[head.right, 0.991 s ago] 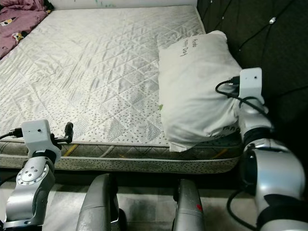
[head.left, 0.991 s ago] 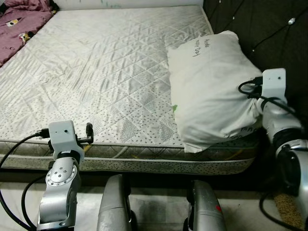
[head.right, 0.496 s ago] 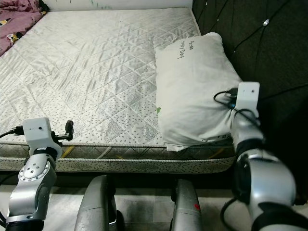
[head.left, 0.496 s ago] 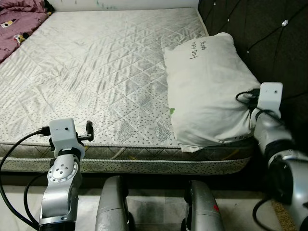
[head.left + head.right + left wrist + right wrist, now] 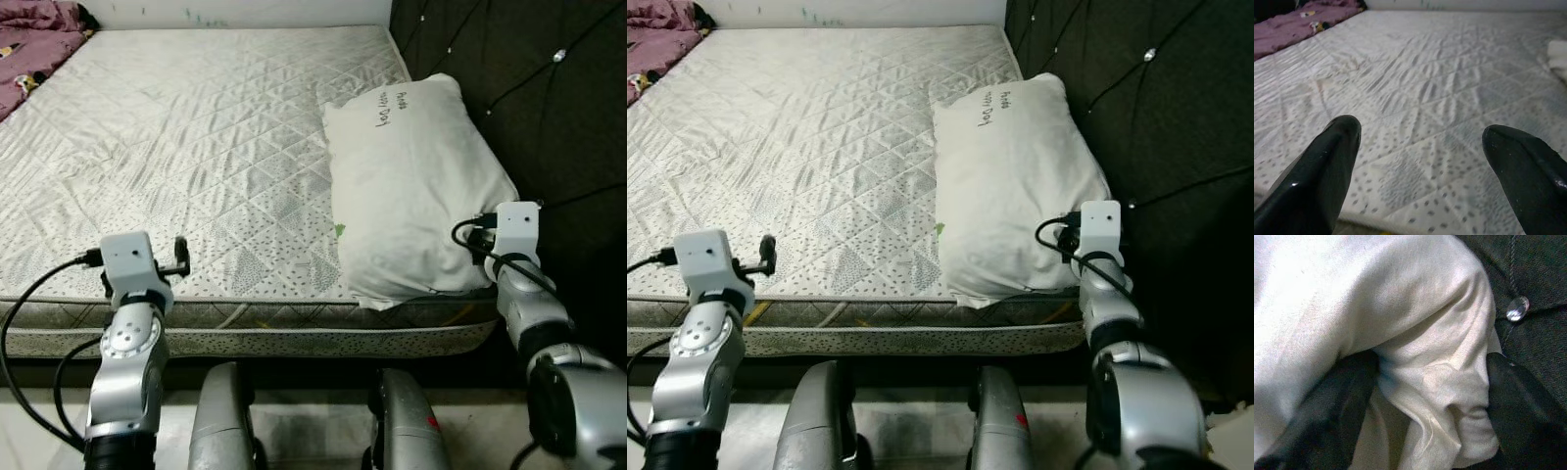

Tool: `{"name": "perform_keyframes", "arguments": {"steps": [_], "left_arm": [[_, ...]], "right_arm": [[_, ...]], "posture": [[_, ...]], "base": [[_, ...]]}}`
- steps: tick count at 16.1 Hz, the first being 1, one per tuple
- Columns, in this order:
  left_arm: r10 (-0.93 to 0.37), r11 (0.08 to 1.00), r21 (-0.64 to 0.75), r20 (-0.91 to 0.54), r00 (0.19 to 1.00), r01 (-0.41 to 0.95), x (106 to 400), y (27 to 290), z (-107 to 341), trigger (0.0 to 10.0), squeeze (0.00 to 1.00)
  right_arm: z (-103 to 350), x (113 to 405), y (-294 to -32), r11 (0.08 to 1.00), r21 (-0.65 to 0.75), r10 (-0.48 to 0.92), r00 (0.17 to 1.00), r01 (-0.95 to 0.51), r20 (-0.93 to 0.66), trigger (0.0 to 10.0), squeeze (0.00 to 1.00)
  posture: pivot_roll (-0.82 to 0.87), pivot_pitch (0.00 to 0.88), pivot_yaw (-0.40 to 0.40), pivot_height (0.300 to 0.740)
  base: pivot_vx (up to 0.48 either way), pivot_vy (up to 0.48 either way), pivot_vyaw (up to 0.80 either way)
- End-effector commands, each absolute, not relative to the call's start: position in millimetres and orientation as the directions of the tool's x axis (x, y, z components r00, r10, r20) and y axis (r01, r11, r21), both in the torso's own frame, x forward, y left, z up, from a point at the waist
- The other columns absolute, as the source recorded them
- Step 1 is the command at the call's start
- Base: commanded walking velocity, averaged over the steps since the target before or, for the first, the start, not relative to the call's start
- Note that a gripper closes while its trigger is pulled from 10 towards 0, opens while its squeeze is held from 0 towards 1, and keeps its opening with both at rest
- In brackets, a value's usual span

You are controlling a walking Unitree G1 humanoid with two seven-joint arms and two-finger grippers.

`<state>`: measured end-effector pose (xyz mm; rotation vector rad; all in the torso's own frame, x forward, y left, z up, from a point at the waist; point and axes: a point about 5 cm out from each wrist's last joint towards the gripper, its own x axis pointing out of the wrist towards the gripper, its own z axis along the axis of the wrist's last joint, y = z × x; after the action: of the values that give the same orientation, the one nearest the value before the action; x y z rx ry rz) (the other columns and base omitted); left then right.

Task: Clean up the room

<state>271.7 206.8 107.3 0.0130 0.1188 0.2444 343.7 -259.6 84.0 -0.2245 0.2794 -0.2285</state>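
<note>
Two silver jointed metal arms, each topped by a white box-shaped wrist module [image 5: 128,260]. Black cables [image 5: 29,304] loop from both modules. Gripper fingers [image 5: 1317,181] glossy black, rounded.

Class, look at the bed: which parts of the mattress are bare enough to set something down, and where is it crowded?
Bare: the wide quilted mattress between the purple blanket at its far left corner and the pillow. The left gripper hovers open over the near edge. Crowded: the right side, where the pillow lies against the dark headboard with the right gripper around its corner.

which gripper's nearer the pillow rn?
Right. The right gripper has its fingers around a bunched corner of the pillow by the headboard. The left gripper hovers open over bare mattress, well apart.
</note>
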Motion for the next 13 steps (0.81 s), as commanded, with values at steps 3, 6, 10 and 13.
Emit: {"name": "perform_keyframes", "arguments": {"steps": [3,6,10,13], "left_arm": [[0.286,0.958,0.019,-0.081,0.955,-0.285,274,214,110,10.0,0.00],[0.303,0.953,0.001,-0.063,0.951,-0.304,273,223,111,10.0,0.00],[0.270,0.963,-0.014,-0.040,0.962,-0.271,274,218,114,10.0,0.00],[0.226,0.974,-0.020,0.003,0.974,-0.226,271,209,123,10.0,0.00]], "right_arm": [[91,337,-257,0.941,-0.219,-0.286,0.952,0.258,-0.107,10.0,1.00],[102,325,-250,0.952,-0.130,-0.278,0.960,0.278,0.018,10.0,1.00],[129,315,-197,1.000,-0.020,-0.017,0.989,0.021,0.150,10.0,1.00],[153,306,-160,0.994,0.027,0.100,0.969,-0.109,0.225,10.0,1.00]], "posture": [[-0.02,0.000,-0.033,0.586],[-0.05,0.000,-0.015,0.586],[-0.08,0.000,0.021,0.586],[-0.07,0.000,0.012,0.586]], "base": [[0.000,0.000,0.00],[0.000,0.000,0.00],[0.000,0.000,0.00],[0.000,0.000,0.00]]}}
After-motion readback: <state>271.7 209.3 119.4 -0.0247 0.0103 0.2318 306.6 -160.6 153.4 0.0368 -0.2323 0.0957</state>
